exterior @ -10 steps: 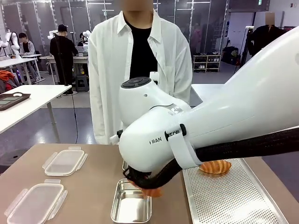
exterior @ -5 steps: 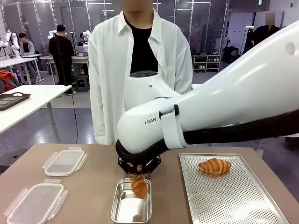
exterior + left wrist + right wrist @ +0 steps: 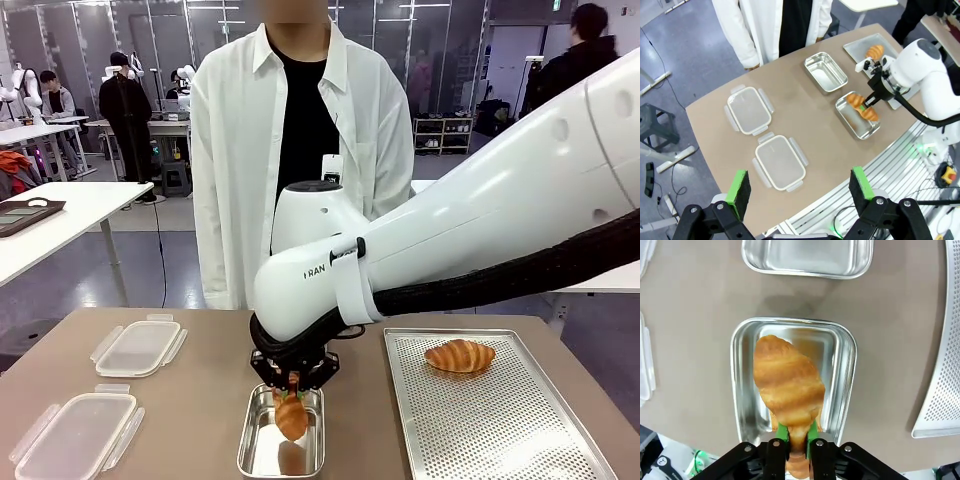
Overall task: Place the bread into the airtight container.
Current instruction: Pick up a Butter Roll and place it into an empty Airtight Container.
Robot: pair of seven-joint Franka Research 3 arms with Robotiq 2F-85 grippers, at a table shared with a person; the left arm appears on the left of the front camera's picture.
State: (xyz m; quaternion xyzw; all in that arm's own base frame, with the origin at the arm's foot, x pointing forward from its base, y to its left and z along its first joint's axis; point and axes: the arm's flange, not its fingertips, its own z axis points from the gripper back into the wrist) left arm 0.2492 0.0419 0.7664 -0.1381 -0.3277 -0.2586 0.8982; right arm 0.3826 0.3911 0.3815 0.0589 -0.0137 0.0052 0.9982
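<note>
Here right gripper [image 3: 792, 436] pinched croissant [image 3: 787, 380] by one end, long axis hanging down over steel container [image 3: 844, 365] by near edge of table [image 3: 190, 400]; left gripper [image 3: 799, 186] splayed, empty

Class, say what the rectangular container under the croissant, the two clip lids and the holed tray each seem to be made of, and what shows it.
Shiny rectangular container below the golden croissant: likely stainless steel, mirror-bright walls. Two cloudy clip lids: probably plastic, translucent, with hinged tabs. Perforated grey tray: seems matt metal, perhaps aluminium, dull sheen.
</note>
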